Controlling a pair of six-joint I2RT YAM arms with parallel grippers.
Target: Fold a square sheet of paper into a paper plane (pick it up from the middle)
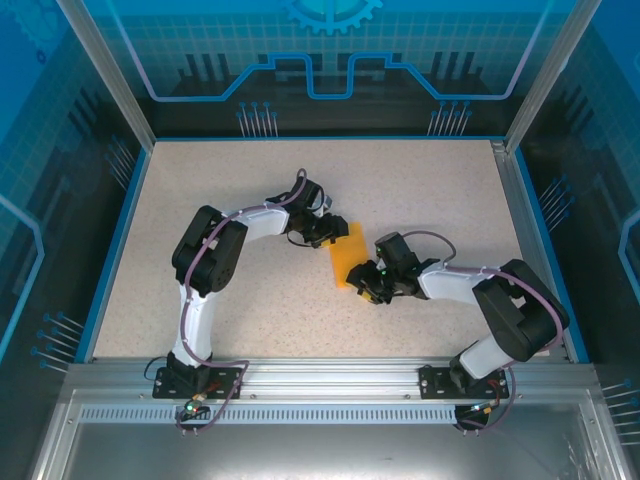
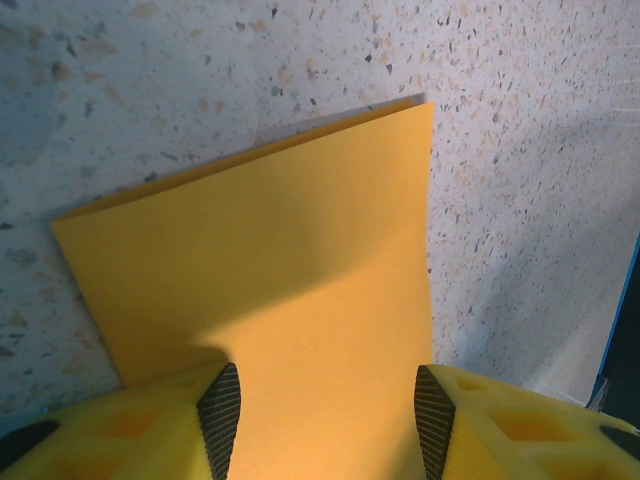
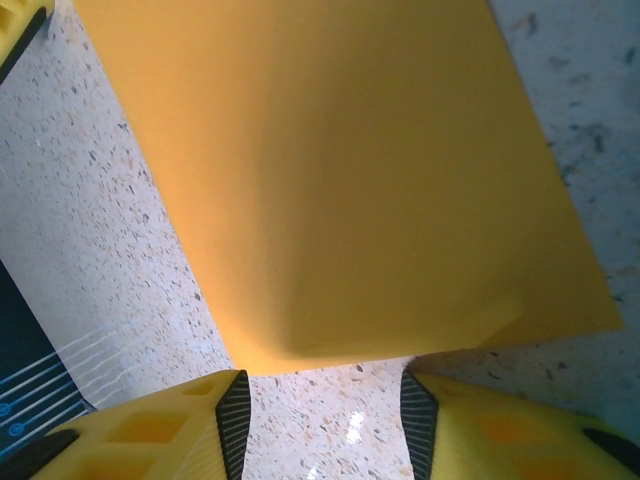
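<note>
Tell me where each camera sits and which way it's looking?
Top camera: high behind the arms, looking down at the speckled beige table; both arms show, with the left hand and right hand.
Left wrist camera: on the left wrist, looking past its yellow fingers at the thin orange-yellow sheet of paper.
Right wrist camera: on the right wrist, looking past its own yellow fingers at that paper from the opposite side.
Shared: all three see the paper on the table.

no legible text, label, brand, number or sign on any visible surface
</note>
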